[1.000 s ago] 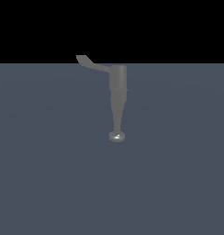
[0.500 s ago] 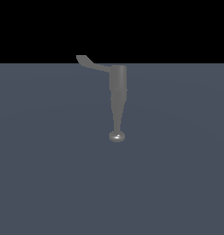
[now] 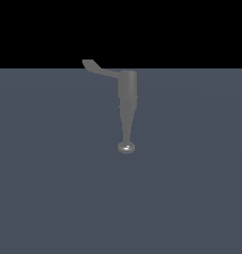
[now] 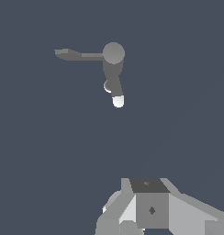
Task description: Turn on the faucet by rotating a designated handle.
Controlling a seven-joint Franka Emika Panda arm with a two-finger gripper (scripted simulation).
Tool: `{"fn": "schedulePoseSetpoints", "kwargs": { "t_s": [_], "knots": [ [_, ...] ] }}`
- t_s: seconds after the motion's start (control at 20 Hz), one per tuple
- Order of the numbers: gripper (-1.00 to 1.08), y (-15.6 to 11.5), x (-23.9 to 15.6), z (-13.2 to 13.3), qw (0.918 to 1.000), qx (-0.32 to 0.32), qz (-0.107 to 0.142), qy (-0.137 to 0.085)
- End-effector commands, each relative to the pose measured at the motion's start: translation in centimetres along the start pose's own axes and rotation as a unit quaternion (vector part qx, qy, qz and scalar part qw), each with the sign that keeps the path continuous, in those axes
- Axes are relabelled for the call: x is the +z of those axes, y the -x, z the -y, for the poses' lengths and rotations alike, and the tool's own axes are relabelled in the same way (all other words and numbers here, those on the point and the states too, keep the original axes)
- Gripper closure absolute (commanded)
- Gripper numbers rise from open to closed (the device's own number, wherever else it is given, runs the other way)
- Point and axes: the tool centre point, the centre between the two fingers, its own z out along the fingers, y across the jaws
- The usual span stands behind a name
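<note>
The faucet (image 3: 127, 94) is a matte grey fixture standing on the dark grey floor, its cylindrical body tapering to a narrow spout with a shiny rounded tip (image 3: 126, 147). The thin curved handle (image 3: 95, 67) sticks out from the top of the body toward the exterior view's left and ends in a flat paddle. In the wrist view the faucet (image 4: 113, 64) and its handle (image 4: 70, 54) are seen from above and some way off. Only blocky grey and white parts of my gripper (image 4: 150, 209) show at the picture's edge, well apart from the faucet. Its fingertips cannot be made out.
A flat dark grey floor (image 3: 53, 188) surrounds the faucet on all sides, with black background beyond its far edge. No arm shows in the exterior view.
</note>
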Motion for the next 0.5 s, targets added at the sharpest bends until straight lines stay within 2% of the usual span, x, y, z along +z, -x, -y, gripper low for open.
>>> {"fn": "schedulePoseSetpoints", "kwargs": {
  "t_s": [0.0,0.45],
  "knots": [
    [1.08,-1.0,0.3,0.3,0.9997,0.024,0.002,-0.006],
    [1.08,-5.0,2.0,1.9,0.9917,0.126,0.012,-0.026]
  ]
}}
